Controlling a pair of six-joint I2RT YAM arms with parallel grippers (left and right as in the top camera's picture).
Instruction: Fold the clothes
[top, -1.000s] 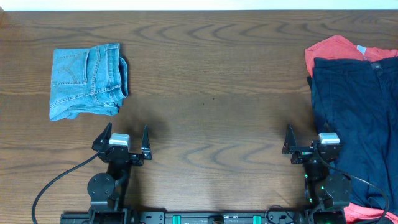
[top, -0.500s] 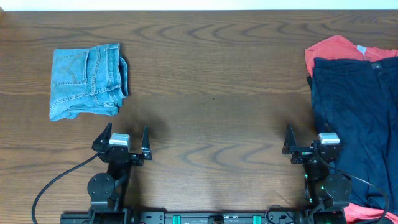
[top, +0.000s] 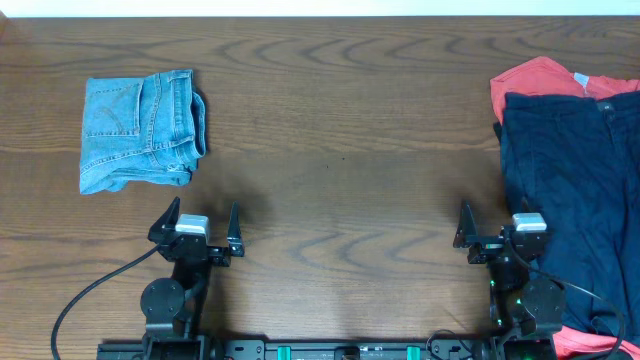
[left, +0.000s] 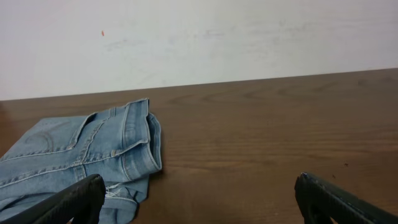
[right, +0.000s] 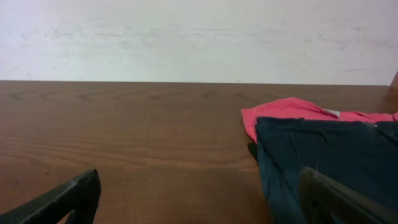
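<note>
1. The left tool (top: 203, 210), at lower left, is standing with jaws wide apart, gripping nothing.
2. The right tool (top: 497, 222), at lower right, is likewise gaping empty, just beside the unfolded clothes.
3. The navy-blue shorts (top: 570, 190) are lying spread out at the right edge of the tabletop (top: 340, 120), overlapping a coral-red garment (top: 535, 78); both are probably awaiting folding.
4. A folded light-blue denim garment (top: 140, 130) is lying at upper left, well apart, apparently set aside as finished.

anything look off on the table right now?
Nothing spilled or damaged. Denim is folded at left. Only untidy spot: navy garment lies unfolded over a coral-red garment at the right edge, reaching down beside the right arm's base.
</note>
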